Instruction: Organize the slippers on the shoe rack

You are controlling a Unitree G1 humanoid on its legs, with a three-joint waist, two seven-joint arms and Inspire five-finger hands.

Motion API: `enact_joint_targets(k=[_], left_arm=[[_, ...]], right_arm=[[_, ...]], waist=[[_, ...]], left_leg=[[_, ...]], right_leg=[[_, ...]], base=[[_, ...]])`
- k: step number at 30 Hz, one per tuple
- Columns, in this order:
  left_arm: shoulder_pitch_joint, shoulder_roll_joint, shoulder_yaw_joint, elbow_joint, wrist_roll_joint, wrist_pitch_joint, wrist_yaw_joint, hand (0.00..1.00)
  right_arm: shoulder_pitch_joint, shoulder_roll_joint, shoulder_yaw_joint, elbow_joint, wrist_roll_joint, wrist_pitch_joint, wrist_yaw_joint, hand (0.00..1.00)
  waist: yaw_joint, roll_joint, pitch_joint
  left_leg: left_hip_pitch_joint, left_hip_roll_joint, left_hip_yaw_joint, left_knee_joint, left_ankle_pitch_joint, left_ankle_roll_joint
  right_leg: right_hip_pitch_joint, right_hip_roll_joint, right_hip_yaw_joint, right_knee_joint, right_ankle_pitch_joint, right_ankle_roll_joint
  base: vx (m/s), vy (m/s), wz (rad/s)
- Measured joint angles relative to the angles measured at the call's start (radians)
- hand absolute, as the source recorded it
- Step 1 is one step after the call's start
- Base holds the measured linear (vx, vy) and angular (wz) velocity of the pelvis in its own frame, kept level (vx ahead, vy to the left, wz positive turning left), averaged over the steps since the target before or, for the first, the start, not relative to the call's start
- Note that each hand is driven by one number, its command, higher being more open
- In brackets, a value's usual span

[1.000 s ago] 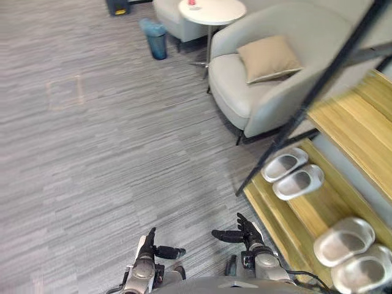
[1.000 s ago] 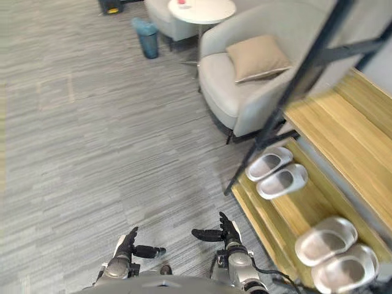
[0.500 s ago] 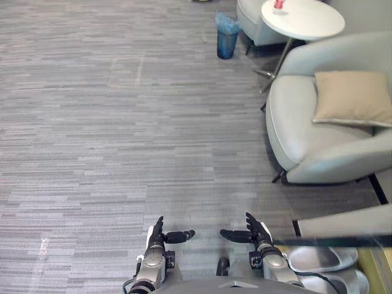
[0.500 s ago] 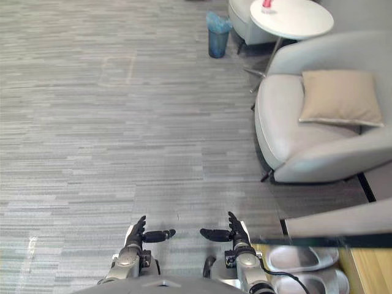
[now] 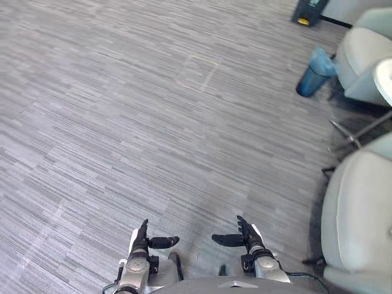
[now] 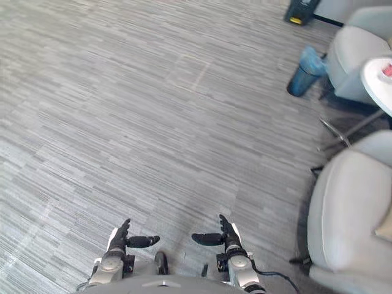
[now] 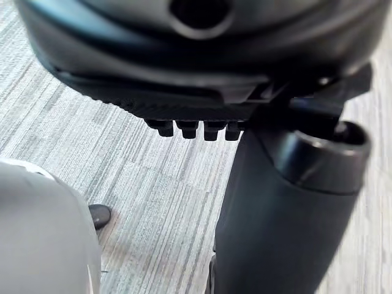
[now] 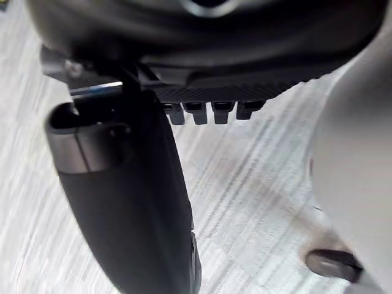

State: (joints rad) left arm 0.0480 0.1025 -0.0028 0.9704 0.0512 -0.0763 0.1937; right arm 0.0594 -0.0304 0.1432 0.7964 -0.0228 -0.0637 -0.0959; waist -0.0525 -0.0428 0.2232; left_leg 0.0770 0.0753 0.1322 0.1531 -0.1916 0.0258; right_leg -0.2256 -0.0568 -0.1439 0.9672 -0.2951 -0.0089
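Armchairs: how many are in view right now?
2. The near armchair is at the lower right; the far armchair is at the upper right, just past the blue bin. Others may sit outside the view.

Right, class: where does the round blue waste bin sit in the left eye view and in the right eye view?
Left eye view: round blue waste bin, upper right, beside a pale grey armchair.
Right eye view: bin, upper right, further from the edge.
Shared landmark: dark box with yellow patch beyond it.
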Motion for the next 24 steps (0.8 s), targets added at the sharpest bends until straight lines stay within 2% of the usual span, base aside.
enact_joint_targets(k=[1, 2, 3, 4, 5, 6, 8, 9, 11, 12, 13, 14, 15, 16, 17, 18, 19, 20, 21, 22, 23, 24], left_arm=[[0.001, -0.002, -0.005, 0.001, 0.001, 0.000, -0.002, 1.00], [0.001, -0.002, -0.010, 0.001, 0.001, -0.001, -0.002, 1.00], [0.000, 0.001, -0.023, -0.001, 0.002, -0.003, -0.006, 1.00], [-0.004, -0.009, -0.023, 0.015, 0.005, -0.002, -0.009, 1.00], [-0.019, -0.029, -0.037, 0.027, 0.010, -0.001, -0.019, 1.00], [-0.024, -0.039, -0.056, 0.025, 0.016, -0.006, -0.028, 1.00], [-0.024, -0.058, -0.055, 0.025, 0.024, -0.005, -0.030, 1.00], [-0.022, -0.068, -0.053, 0.021, 0.026, -0.006, -0.030, 1.00], [-0.021, -0.095, -0.040, 0.006, 0.029, -0.004, -0.031, 1.00], [-0.009, -0.120, -0.011, -0.046, 0.028, -0.003, -0.029, 1.00], [-0.006, -0.122, -0.009, -0.056, 0.028, -0.003, -0.025, 1.00], [-0.001, -0.121, -0.008, -0.069, 0.027, -0.004, -0.022, 1.00], [0.001, -0.122, -0.007, -0.082, 0.026, -0.005, -0.022, 1.00], [-0.001, -0.122, -0.007, -0.084, 0.026, -0.009, -0.022, 1.00], [-0.006, -0.120, -0.007, -0.084, 0.024, -0.012, -0.021, 1.00], [-0.017, -0.117, -0.008, -0.083, 0.020, -0.013, -0.020, 1.00], [-0.019, -0.115, -0.011, -0.083, 0.019, -0.013, -0.019, 1.00], [-0.020, -0.107, -0.014, -0.085, 0.014, -0.015, -0.019, 1.00], [-0.027, -0.088, -0.022, -0.072, 0.014, -0.021, -0.017, 1.00], [-0.031, -0.070, -0.021, -0.071, 0.014, -0.023, -0.015, 1.00], [-0.024, -0.056, -0.021, -0.055, 0.014, -0.021, -0.017, 1.00], [-0.020, -0.051, -0.021, -0.044, 0.014, -0.020, -0.017, 1.00]], right_arm=[[0.001, -0.008, 0.007, -0.024, -0.008, -0.013, -0.001, 1.00], [0.000, -0.009, 0.009, -0.028, -0.015, -0.022, -0.001, 1.00], [0.007, -0.013, 0.017, -0.035, -0.014, -0.026, -0.001, 1.00], [0.001, -0.018, 0.015, -0.030, -0.015, -0.024, 0.000, 1.00], [-0.013, -0.024, -0.004, -0.018, -0.015, -0.020, -0.004, 1.00], [-0.017, -0.024, -0.011, -0.019, -0.015, -0.024, -0.010, 1.00], [-0.002, -0.019, -0.013, -0.017, -0.015, -0.011, -0.014, 1.00], [0.007, -0.018, -0.016, -0.023, -0.015, 0.002, -0.013, 1.00], [0.043, -0.017, -0.013, -0.063, -0.015, 0.012, -0.016, 1.00], [0.062, -0.015, -0.002, -0.097, -0.014, 0.011, -0.019, 1.00], [0.064, -0.009, 0.002, -0.097, -0.014, 0.012, -0.019, 1.00], [0.071, 0.005, 0.005, -0.096, -0.013, 0.012, -0.019, 1.00], [0.074, 0.017, 0.004, -0.094, -0.013, 0.012, -0.019, 1.00], [0.071, 0.020, 0.004, -0.091, -0.013, 0.012, -0.019, 1.00], [0.060, 0.026, 0.004, -0.078, -0.014, 0.012, -0.019, 1.00], [0.044, 0.029, 0.002, -0.051, -0.014, 0.012, -0.019, 1.00], [0.039, 0.028, 0.002, -0.040, -0.014, 0.012, -0.019, 1.00], [0.035, 0.023, 0.002, -0.014, -0.015, 0.013, -0.019, 1.00], [0.037, 0.036, 0.005, 0.010, -0.015, 0.018, -0.019, 1.00], [0.041, 0.036, 0.005, 0.020, -0.015, 0.018, -0.017, 1.00], [0.042, 0.036, 0.003, 0.028, -0.017, 0.022, -0.017, 1.00], [0.041, 0.036, 0.003, 0.028, -0.016, 0.022, -0.017, 1.00]], waist=[[-0.011, 0.007, 0.003], [-0.012, 0.004, 0.002], [-0.025, -0.025, -0.011], [-0.028, -0.005, -0.005], [-0.011, 0.009, -0.012], [-0.010, 0.010, -0.013], [-0.026, 0.013, -0.014], [-0.029, 0.015, -0.015], [-0.029, 0.015, -0.015], [-0.009, 0.034, -0.020], [-0.001, 0.039, -0.023], [0.009, 0.042, -0.030], [0.022, 0.038, -0.035], [0.028, 0.039, -0.036], [0.035, 0.039, -0.037], [0.045, 0.036, -0.035], [0.047, 0.034, -0.035], [0.053, 0.031, -0.038], [0.039, -0.010, -0.061], [0.035, -0.014, -0.066], [0.040, -0.025, -0.070], [0.042, -0.028, -0.070]], left_leg=[[0.028, 0.027, -0.015, 0.001, 0.000, 0.000], [0.045, 0.036, -0.030, -0.002, -0.003, -0.005], [0.070, 0.034, -0.063, -0.010, -0.033, -0.062], [0.095, 0.063, -0.083, -0.013, -0.055, -0.100], [0.095, 0.072, -0.115, -0.024, -0.041, -0.102], [0.097, 0.060, -0.119, -0.027, -0.008, -0.109], [0.122, 0.078, -0.115, -0.011, 0.025, -0.121], [0.115, 0.091, -0.120, 0.047, 0.028, -0.129], [-0.014, 0.120, -0.130, 0.394, 0.058, -0.203], [-0.165, 0.176, -0.101, 0.737, 0.053, -0.242], [-0.201, 0.197, -0.075, 0.807, 0.031, -0.226], [-0.251, 0.218, -0.022, 0.848, -0.003, -0.192], [-0.287, 0.218, 0.041, 0.798, -0.038, -0.167], [-0.300, 0.212, 0.061, 0.756, -0.051, -0.152], [-0.328, 0.190, 0.082, 0.661, -0.063, -0.131], [-0.360, 0.136, 0.073, 0.472, -0.050, -0.119], [-0.364, 0.114, 0.066, 0.385, -0.025, -0.114], [-0.358, 0.069, 0.047, 0.288, 0.080, -0.088], [-0.322, 0.027, 0.069, 0.232, 0.083, -0.078], [-0.316, 0.022, 0.077, 0.230, 0.067, -0.059], [-0.292, 0.021, 0.097, 0.238, 0.050, -0.043], [-0.275, 0.021, 0.108, 0.239, 0.045, -0.036]], right_leg=[[-0.069, 0.020, 0.018, -0.129, -0.015, 0.010], [-0.109, 0.020, 0.041, -0.238, -0.004, 0.027], [-0.142, -0.004, 0.085, -0.475, 0.124, 0.072], [-0.117, 0.003, 0.043, -0.470, 0.153, 0.018], [-0.104, 0.021, 0.028, -0.461, 0.127, 0.010], [-0.092, 0.022, 0.013, -0.445, 0.093, 0.000], [-0.033, 0.025, -0.028, -0.453, 0.052, -0.021], [0.009, 0.030, -0.048, -0.475, 0.042, -0.025], [0.135, 0.043, -0.083, -0.571, 0.030, -0.031], [0.240, 0.076, -0.077, -0.657, 0.023, -0.047], [0.274, 0.086, -0.072, -0.682, 0.021, -0.051], [0.337, 0.092, -0.064, -0.727, 0.019, -0.054], [0.386, 0.089, -0.040, -0.768, 0.019, -0.054], [0.404, 0.084, -0.028, -0.781, 0.019, -0.054], [0.427, 0.071, -0.008, -0.802, 0.019, -0.054], [0.450, 0.042, 0.017, -0.822, 0.016, -0.047], [0.457, 0.032, 0.025, -0.825, 0.013, -0.039], [0.472, 0.007, 0.049, -0.825, 0.004, -0.016], [0.464, -0.036, 0.066, -0.813, 0.010, 0.013], [0.434, -0.051, 0.088, -0.760, 0.035, 0.053], [0.397, -0.056, 0.128, -0.653, 0.053, 0.070], [0.379, -0.057, 0.139, -0.599, 0.065, 0.073]], base=[[0.44, -0.239, 0.75], [0.69, -0.388, 1.14], [0.59, -0.341, 1.00], [0.60, -0.348, 0.90], [0.60, -0.333, 0.46], [0.48, -0.268, 0.36], [0.33, -0.202, 0.50], [0.50, -0.297, 0.71], [0.40, -0.209, 0.50], [0.30, -0.103, 0.02], [0.51, -0.121, -0.20], [0.45, -0.025, -0.33], [0.47, -0.002, -0.38], [0.43, 0.061, -0.52], [0.44, 0.130, -0.64], [0.44, 0.167, -0.62], [0.47, 0.214, -0.68], [0.51, 0.183, -0.33], [0.51, 0.170, -0.20], [0.52, 0.176, -0.05], [0.41, 0.169, -0.17], [0.53, 0.197, -0.24]])
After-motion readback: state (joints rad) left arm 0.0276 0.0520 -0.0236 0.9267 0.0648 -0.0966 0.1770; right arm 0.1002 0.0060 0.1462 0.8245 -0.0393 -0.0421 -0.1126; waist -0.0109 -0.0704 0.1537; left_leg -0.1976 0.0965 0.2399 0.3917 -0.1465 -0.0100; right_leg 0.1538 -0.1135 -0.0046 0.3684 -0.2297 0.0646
